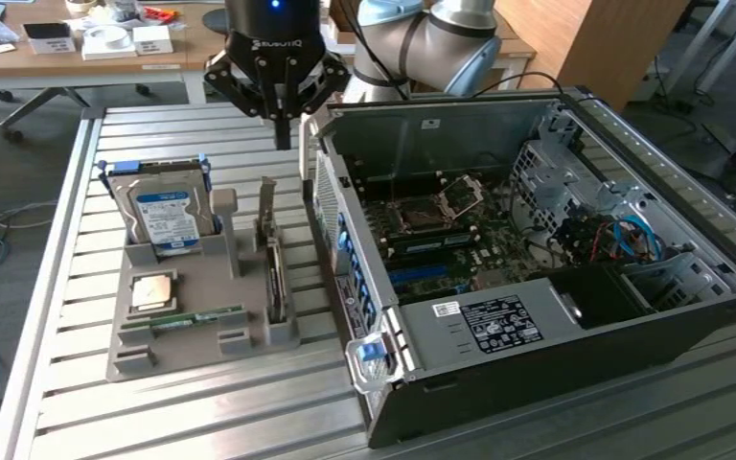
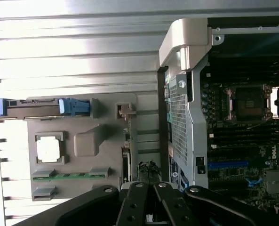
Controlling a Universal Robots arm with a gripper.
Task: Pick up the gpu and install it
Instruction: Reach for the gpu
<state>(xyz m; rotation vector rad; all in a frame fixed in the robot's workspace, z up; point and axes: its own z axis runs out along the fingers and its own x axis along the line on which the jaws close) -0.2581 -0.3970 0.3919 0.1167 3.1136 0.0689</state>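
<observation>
We see the gripper (image 1: 283,137) in the upper middle of the exterior view, hanging above the slatted metal table (image 1: 215,422). Its fingers are pressed together with nothing between them. It sits over the strip of table between the grey holder (image 1: 126,359) and the open computer case (image 1: 688,316), and touches neither.

The gpu (image 1: 273,283) is in the exterior view's left half, at centre height. It stands on its long edge in a slot along the side of the holder nearest the case. Its silvery end bracket rises upright at the far end of the slot, towards the top of the frame. The card is below the gripper, well apart from it, and not yet lifted. In the wrist view we see the gpu (image 2: 126,160) edge-on, as a thin dark line along the holder's edge nearest the case.

The holder also carries other parts. A hard drive (image 1: 166,218) with a blue-white label stands upright at its far end. A square processor chip (image 1: 153,288) lies flat in a recess. A narrow green memory stick (image 1: 199,316) lies in a groove near the front.

The case fills the exterior view's right half, lying with its side open. Inside it we make out the motherboard (image 1: 458,240), its empty processor socket, and blue expansion slots (image 1: 425,278). A power supply (image 1: 496,321) with a label sits at the near end.
</observation>
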